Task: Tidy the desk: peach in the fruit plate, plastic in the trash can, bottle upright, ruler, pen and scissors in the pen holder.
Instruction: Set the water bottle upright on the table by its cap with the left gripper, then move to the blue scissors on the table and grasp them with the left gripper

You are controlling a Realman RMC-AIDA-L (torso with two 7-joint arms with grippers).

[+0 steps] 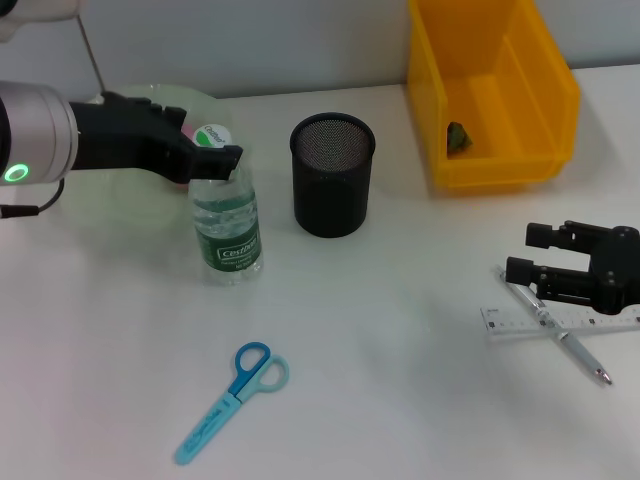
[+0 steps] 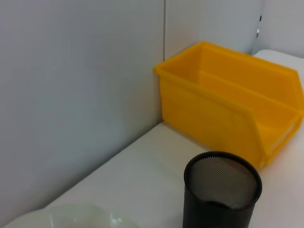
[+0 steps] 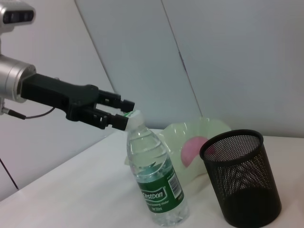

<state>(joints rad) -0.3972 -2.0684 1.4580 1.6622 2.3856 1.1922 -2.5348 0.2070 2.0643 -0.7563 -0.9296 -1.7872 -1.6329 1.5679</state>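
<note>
At far left, the left gripper [image 1: 228, 160] has its fingers open at the upright bottle's [image 1: 227, 235] cap; the right gripper [image 1: 528, 255], fingers apart, hovers over ruler [image 1: 500, 322] and pen [image 1: 575, 352].

A plain white surface [image 1: 400, 400] fills most of the head view, smooth and bare-looking toward the lower middle. Behind it, along the top edge of the frame, runs a pale grey wall [image 1: 280, 40] with a thin vertical seam [image 2: 164, 57] between panels.
</note>
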